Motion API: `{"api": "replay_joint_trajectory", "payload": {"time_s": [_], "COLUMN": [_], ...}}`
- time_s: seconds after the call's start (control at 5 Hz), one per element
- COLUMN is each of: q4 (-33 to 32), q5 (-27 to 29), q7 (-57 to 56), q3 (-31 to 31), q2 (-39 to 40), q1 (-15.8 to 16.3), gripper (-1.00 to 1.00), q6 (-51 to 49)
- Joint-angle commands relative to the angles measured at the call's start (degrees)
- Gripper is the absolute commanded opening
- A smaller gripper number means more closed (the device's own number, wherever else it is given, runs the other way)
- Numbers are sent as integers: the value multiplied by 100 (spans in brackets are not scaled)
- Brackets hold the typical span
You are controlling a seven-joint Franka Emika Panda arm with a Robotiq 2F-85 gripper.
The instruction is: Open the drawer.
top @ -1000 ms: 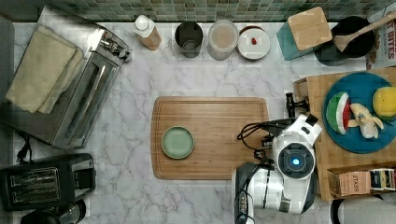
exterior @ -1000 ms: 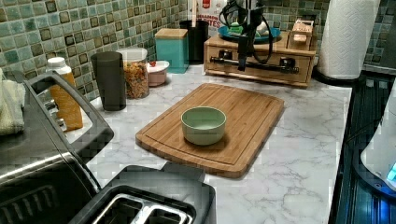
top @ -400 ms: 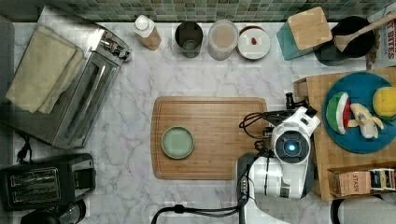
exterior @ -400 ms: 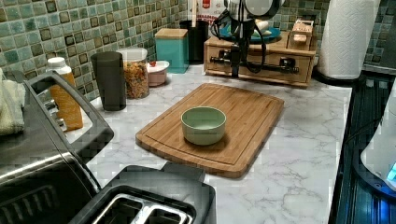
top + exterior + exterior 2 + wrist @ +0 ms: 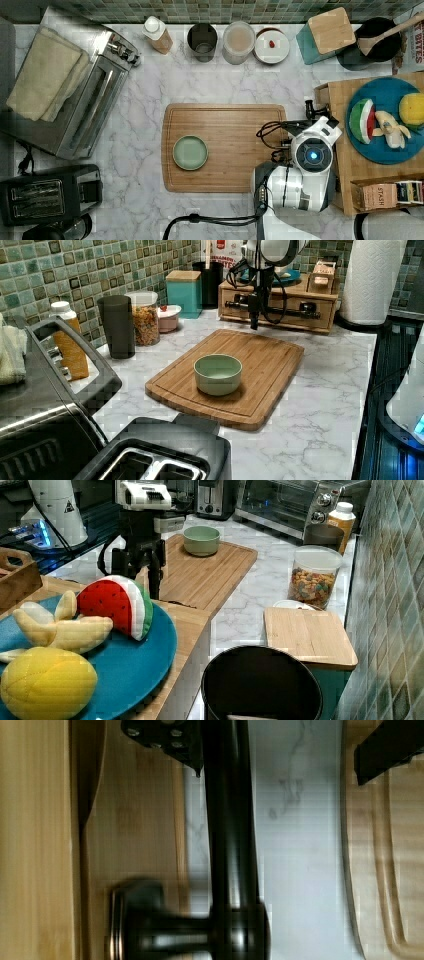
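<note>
The drawer (image 5: 280, 307) sat closed, its handle (image 5: 227, 840) between the wide-spread fingers of the pincer (image 5: 254, 315). A good pull probably needed them squeezed evenly on the bar, then drawn straight out.

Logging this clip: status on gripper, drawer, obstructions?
Gripper at the drawer, jaws open astride black bar handle. Drawer looks shut. Cutting board close in front.
</note>
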Motion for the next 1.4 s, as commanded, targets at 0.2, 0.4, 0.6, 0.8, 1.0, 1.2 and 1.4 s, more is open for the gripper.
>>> {"api": "replay_joint_trajectory", "payload": {"time_s": [0.2, 0.4, 0.6, 0.8, 1.0, 1.2, 1.4], "q4": [-153, -42, -253, -828, -1099, -1390, -1500], "q5": [506, 920, 1277, 774, 1177, 1078, 1227], "q7": [-571, -1043, -1404, -433, -572, -7, 310], "q3": [232, 524, 744, 659, 1154, 1406, 1741], "q2": [201, 244, -8, -589, -806, -930, -1149], "q1": [-250, -326, -160, 540, 649, 918, 963], "gripper": [100, 100, 100, 100, 100, 100, 100], "q6": [326, -98, -347, -275, -357, -72, -222]}}
